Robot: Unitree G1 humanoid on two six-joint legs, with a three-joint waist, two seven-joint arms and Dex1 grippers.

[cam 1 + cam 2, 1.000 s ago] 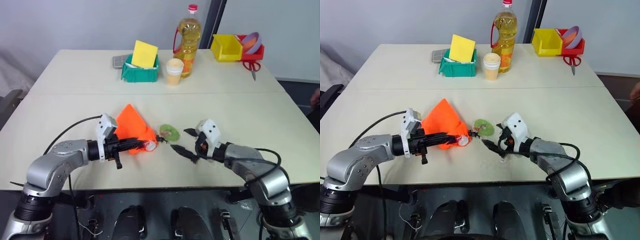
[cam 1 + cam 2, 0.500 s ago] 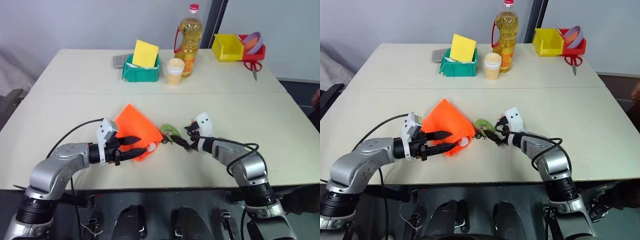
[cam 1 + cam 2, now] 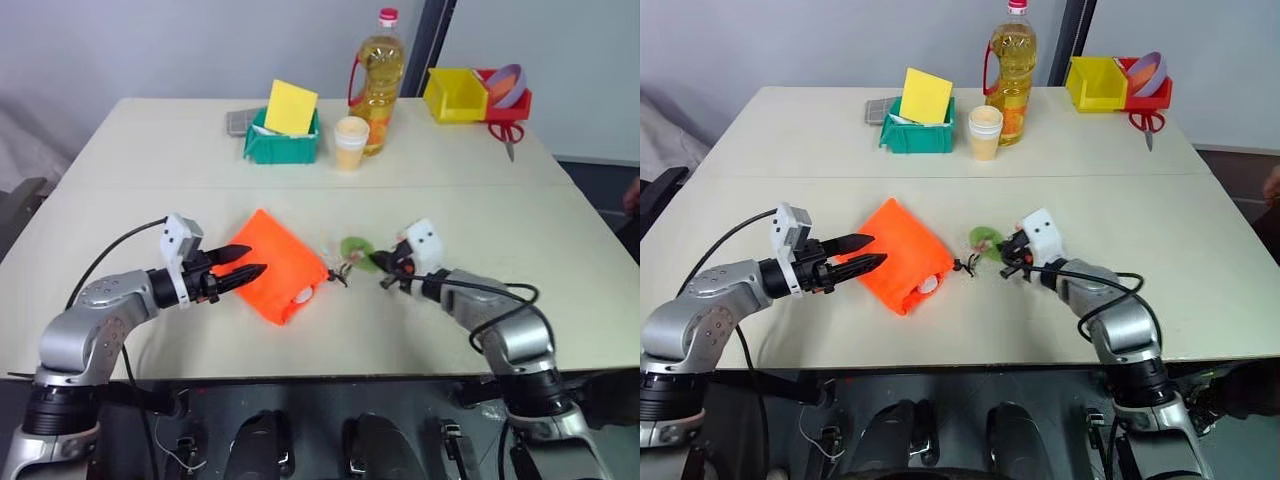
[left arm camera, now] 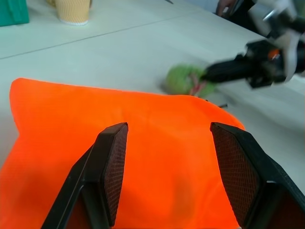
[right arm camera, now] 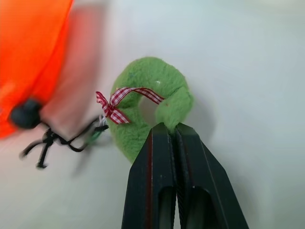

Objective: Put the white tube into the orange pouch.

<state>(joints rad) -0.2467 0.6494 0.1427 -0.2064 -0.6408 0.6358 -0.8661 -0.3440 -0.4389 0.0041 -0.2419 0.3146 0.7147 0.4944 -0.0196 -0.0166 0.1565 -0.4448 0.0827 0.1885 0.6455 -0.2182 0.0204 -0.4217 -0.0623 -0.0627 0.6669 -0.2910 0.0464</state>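
Orange pouch (image 3: pixel 278 275) lies flat at the table's (image 3: pixel 150 160) near middle, one gripper on each side of it.

The left gripper (image 3: pixel 250 262) stands just beside the pouch's left edge, its two black fingers (image 4: pixel 112 164) spread apart with nothing between them, hovering over the orange fabric. The white tube's (image 3: pixel 301 296) cap peeks from the pouch's opening at the near right corner. To the right of the pouch, at the end of its black cord (image 5: pixel 62 138), lies a green ring (image 5: pixel 143 102) with a red checked ribbon; the right gripper (image 5: pixel 169 131) has its fingers pressed together, tips at the ring's rim, though a pinch is hard to confirm.
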